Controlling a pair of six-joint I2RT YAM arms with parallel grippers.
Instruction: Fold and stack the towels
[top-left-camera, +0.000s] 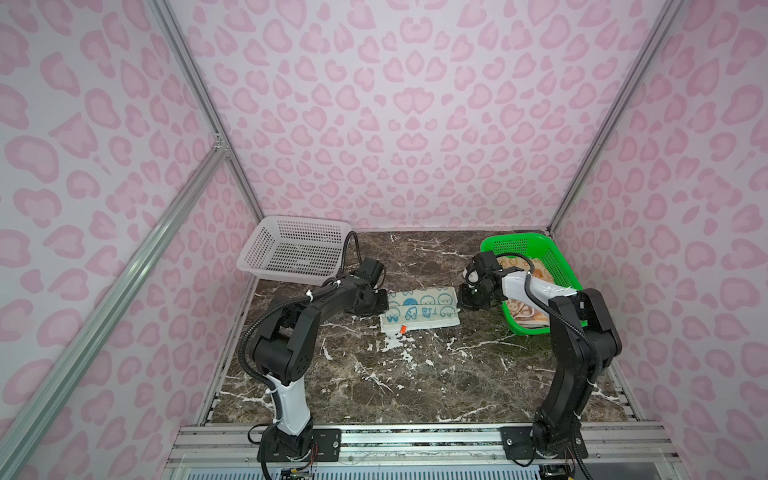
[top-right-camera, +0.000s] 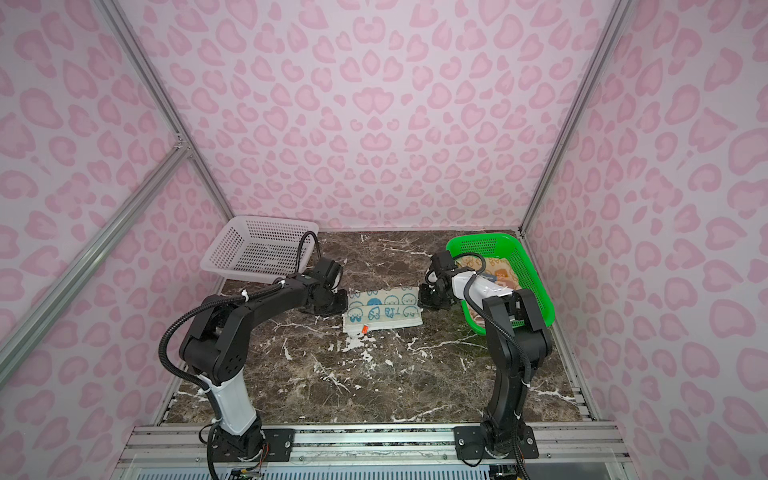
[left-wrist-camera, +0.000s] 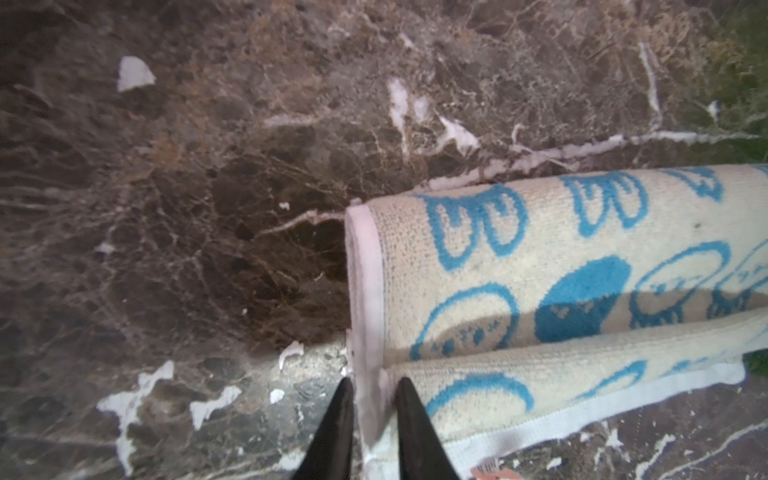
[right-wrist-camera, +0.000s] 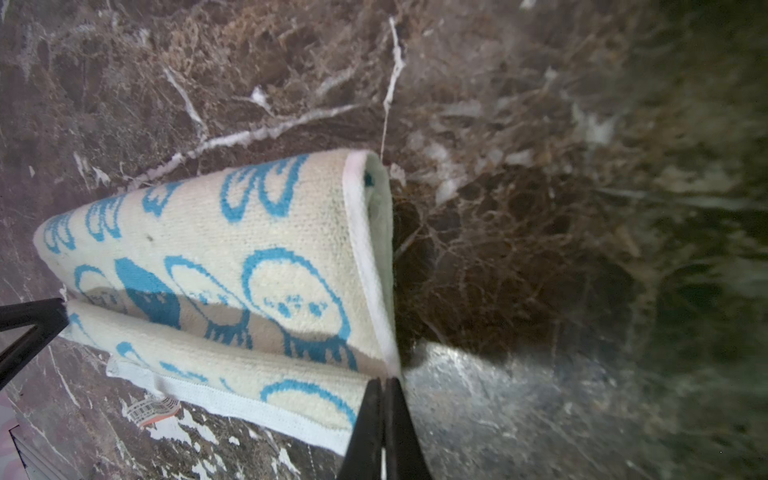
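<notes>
Rear left, a white basket (top-left-camera: 266, 245) likely awaits the stack. The left fingers (left-wrist-camera: 336, 424) stand narrowly parted astride one end hem of the blue towel (top-left-camera: 419, 309), folded in half on the counter (top-left-camera: 395, 382). The right fingers (right-wrist-camera: 365, 419) pinch its opposite corner, seemingly squaring the fold. Orange towels (top-left-camera: 509, 263) sit in the green basket (top-left-camera: 557, 257). Dark veined marble, pink-spotted walls (top-left-camera: 415, 124).

Bright even light, blurry wrist views

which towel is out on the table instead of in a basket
The blue-print towel, folded on the marble table; the orange-print towels lie in the green basket.
</notes>
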